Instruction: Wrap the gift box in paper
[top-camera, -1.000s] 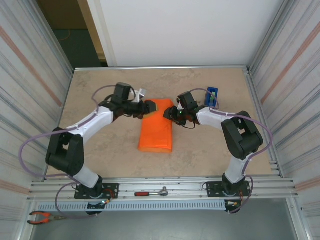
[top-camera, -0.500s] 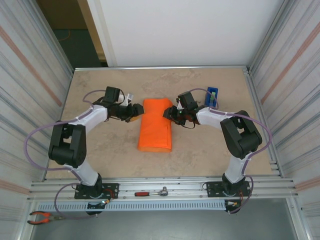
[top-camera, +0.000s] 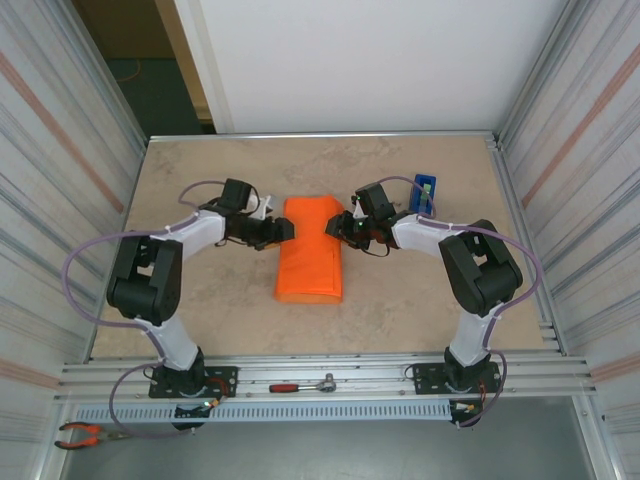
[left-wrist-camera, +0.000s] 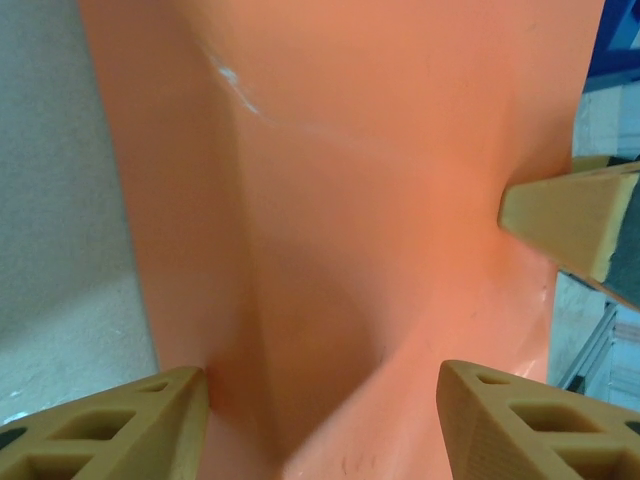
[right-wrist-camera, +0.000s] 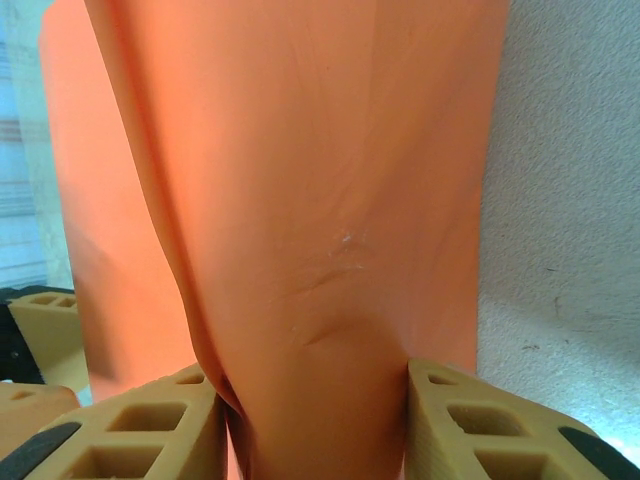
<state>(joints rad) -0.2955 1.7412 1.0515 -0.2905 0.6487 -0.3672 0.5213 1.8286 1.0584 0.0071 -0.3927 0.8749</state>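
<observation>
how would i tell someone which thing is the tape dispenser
Start at the beige table and find the orange paper in its middle. Look right and farther back, beside the right arm: the dispenser is small, narrow and blue, unlike anything nearby.

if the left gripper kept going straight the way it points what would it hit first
The paper: the left gripper points right at its left edge, open fingers either side of a fold. Past it, likely the right gripper.

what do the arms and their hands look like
The left arm and right arm have white links, bulky black joints and a looping lilac cable. The left hand and right hand are black with tan, hollow-ribbed fingers.
</observation>
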